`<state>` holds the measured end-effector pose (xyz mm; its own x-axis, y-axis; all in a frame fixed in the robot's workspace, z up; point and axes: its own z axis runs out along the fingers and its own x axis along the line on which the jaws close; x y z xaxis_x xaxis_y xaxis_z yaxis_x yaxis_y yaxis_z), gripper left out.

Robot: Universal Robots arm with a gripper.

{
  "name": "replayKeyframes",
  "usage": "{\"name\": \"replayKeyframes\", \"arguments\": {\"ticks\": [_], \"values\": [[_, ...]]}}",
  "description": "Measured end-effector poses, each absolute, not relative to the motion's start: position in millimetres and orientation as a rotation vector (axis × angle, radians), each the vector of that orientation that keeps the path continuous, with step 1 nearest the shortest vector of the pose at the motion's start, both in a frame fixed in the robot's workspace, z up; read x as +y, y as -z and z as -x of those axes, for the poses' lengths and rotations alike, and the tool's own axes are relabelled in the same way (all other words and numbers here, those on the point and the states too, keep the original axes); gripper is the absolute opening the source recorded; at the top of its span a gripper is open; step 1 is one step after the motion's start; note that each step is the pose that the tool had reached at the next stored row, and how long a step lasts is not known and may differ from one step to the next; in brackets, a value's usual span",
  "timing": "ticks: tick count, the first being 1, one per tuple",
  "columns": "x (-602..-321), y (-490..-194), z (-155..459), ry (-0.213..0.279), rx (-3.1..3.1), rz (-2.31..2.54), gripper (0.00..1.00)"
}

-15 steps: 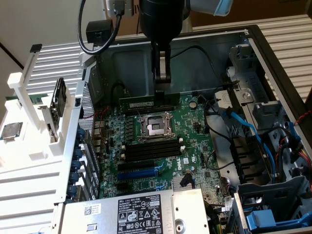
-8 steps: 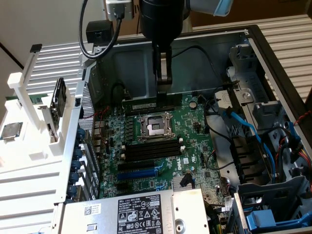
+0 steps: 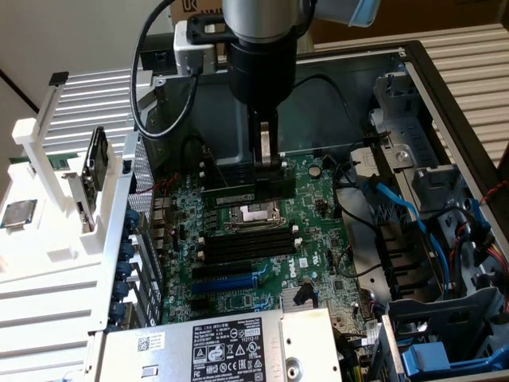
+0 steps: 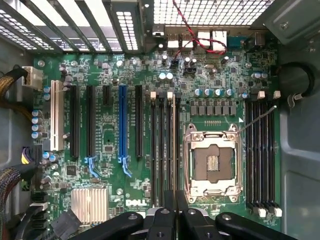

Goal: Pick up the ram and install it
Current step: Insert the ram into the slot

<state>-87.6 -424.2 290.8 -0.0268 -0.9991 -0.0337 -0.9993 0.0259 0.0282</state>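
Note:
My gripper point(image 3: 268, 169) hangs inside the open computer case, shut on the ram point(image 3: 231, 193), a long dark-green strip held level on its long edge above the motherboard point(image 3: 318, 263). Just beneath it lie the CPU socket point(image 3: 258, 212) and the black memory slots point(image 3: 246, 243). From the wrist view the ram point(image 4: 173, 150) shows edge-on as a thin line running out from my gripper point(image 4: 175, 202). It lines up with the black memory slots point(image 4: 161, 150) between the blue expansion slot point(image 4: 122, 125) and the CPU socket point(image 4: 212, 165). The ram looks raised off the board.
A second bank of memory slots point(image 4: 260, 150) lies on the socket's other side. The power supply point(image 3: 231, 342) sits at the case's near edge, blue cables point(image 3: 406, 215) and a drive cage point(image 3: 445, 318) on the exterior view's right, a white rack point(image 3: 48, 159) on its left.

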Motion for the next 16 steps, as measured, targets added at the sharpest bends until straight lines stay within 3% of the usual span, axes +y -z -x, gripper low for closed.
{"name": "replayKeyframes", "arguments": {"ticks": [9,16], "values": [[-434.8,-269.9,89.1,-0.067,2.247,2.189,0.12],[-434.7,-266.1,89.2,-0.039,2.261,2.201,0.12]]}}
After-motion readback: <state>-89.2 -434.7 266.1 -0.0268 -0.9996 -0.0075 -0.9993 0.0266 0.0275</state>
